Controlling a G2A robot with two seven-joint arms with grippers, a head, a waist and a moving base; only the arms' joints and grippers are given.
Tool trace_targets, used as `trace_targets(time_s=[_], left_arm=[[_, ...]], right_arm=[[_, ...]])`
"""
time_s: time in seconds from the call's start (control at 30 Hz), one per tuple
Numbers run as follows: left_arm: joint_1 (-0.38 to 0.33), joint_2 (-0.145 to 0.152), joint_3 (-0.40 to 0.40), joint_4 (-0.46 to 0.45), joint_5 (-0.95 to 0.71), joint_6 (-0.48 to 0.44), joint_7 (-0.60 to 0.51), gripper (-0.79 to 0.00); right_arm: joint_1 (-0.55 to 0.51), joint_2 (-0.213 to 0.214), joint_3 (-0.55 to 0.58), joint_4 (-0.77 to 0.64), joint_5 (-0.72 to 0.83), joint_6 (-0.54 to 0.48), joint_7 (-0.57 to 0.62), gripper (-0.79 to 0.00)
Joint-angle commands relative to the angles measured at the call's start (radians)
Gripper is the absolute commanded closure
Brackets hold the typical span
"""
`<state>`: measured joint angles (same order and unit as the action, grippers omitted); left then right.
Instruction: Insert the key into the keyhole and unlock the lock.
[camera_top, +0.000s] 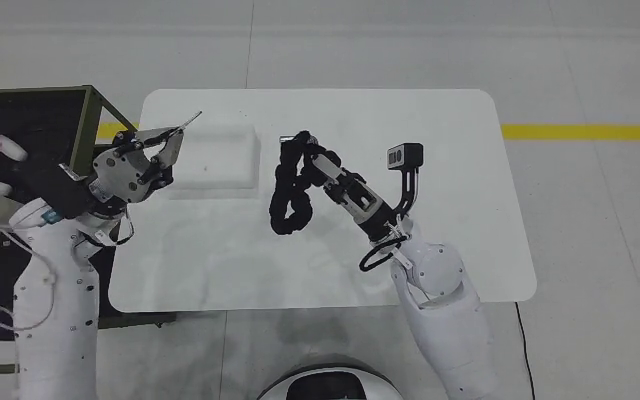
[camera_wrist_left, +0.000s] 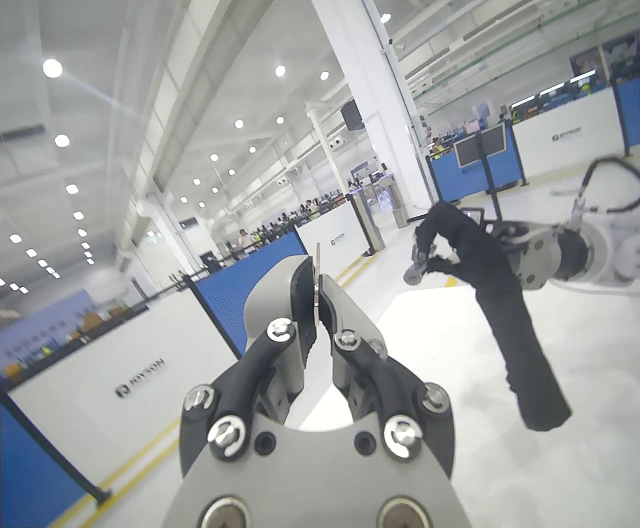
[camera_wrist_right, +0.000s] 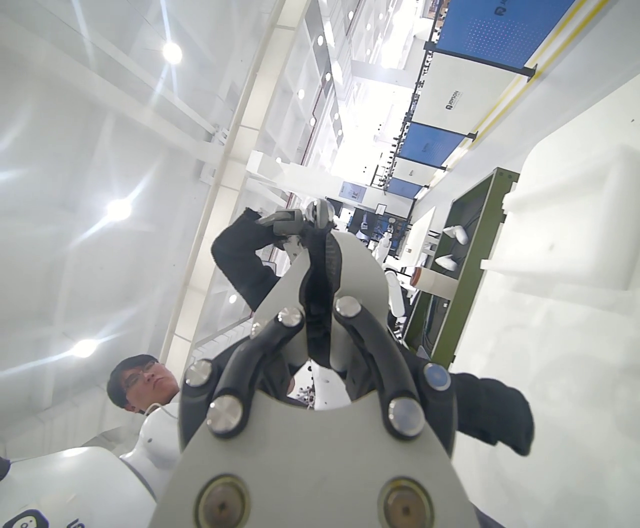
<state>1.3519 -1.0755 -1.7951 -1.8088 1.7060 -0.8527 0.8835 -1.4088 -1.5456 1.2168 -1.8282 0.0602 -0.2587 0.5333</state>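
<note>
Black-sleeved lock (camera_top: 288, 170) — keyhole indistinct | key (camera_wrist_left: 318, 257) edge-on, pinched in left hand (camera_wrist_left: 316, 285)

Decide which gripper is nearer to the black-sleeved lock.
Right. The right gripper is shut on the lock, gripping its black sleeve. The left gripper, pinching the key, is apart from the lock, on the far side of the white block.

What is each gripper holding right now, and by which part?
Left gripper pinches the key by one end, the rest sticking out. Right gripper clamps the lock on its black sleeve, near the metal head.
</note>
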Motion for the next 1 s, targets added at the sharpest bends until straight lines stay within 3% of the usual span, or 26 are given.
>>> trace_targets(time_s=[0.0, 0.13, 0.17, 0.23, 0.37, 0.5, 0.63, 0.9, 0.97], left_arm=[[-0.001, 0.0, -0.001, -0.002, -0.062, -0.039, -0.094, 0.0], [-0.001, 0.0, -0.001, -0.002, -0.062, -0.039, -0.094, 0.0], [-0.007, 0.001, 0.002, -0.06, -0.053, -0.031, -0.056, 0.0], [-0.009, 0.016, -0.006, -0.139, 0.163, 0.031, 0.046, 0.0], [-0.008, 0.059, 0.027, -0.081, 0.575, 0.3, 0.384, 0.0], [-0.027, 0.094, 0.056, 0.019, 0.733, 0.485, 0.569, 0.0], [-0.046, 0.116, 0.081, 0.077, 0.77, 0.568, 0.652, 0.0], [-0.048, 0.117, 0.078, 0.084, 0.771, 0.57, 0.65, 0.0], [-0.047, 0.118, 0.074, 0.063, 0.79, 0.598, 0.633, 0.0]], right_arm=[[0.0, 0.0, 0.0, 0.0, 0.0, 0.0, 0.0, 0.0], [-0.004, 0.0, 0.0, -0.002, 0.0, 0.001, -0.003, 0.0], [-0.016, 0.001, -0.001, -0.011, 0.004, 0.005, -0.008, 0.0], [-0.029, 0.004, 0.007, -0.028, 0.029, 0.005, -0.006, 0.0], [-0.041, 0.013, 0.037, -0.051, 0.083, 0.006, 0.022, 0.0], [-0.053, 0.021, 0.059, -0.058, 0.134, 0.013, 0.051, 0.0], [-0.057, 0.029, 0.07, -0.048, 0.158, 0.037, 0.091, 0.0], [-0.059, 0.031, 0.069, -0.047, 0.15, 0.04, 0.098, 0.0], [-0.064, 0.036, 0.055, -0.063, 0.074, 0.033, 0.121, 0.0]])
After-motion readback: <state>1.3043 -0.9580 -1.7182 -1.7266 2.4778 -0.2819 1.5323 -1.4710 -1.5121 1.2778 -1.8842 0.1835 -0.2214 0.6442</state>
